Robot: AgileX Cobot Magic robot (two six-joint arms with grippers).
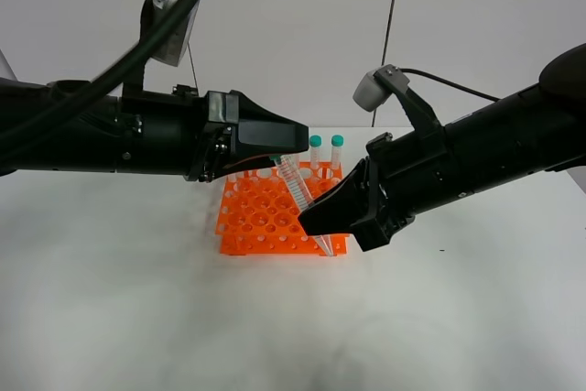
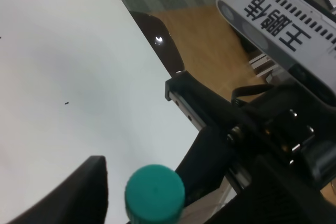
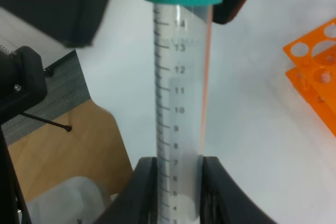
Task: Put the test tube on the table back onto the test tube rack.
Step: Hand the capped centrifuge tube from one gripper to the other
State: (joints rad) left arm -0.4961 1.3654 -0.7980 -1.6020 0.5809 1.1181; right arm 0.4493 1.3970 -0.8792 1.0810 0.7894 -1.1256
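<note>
One orange plastic grid rack (image 1: 265,217) on white tabletop (image 1: 137,309), holding two upright clear teal-capped tubes (image 1: 315,155) (image 1: 337,155). Third tube (image 1: 298,188) clamped in right tool (image 3: 178,187); left tool (image 1: 291,148) apart around its cap (image 2: 155,192).

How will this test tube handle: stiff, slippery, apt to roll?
Likely stiff: the test tube looks straight though the right gripper clamps only its lower part. Smooth clear wall may slip. Round, so probably rolls on the table.
</note>
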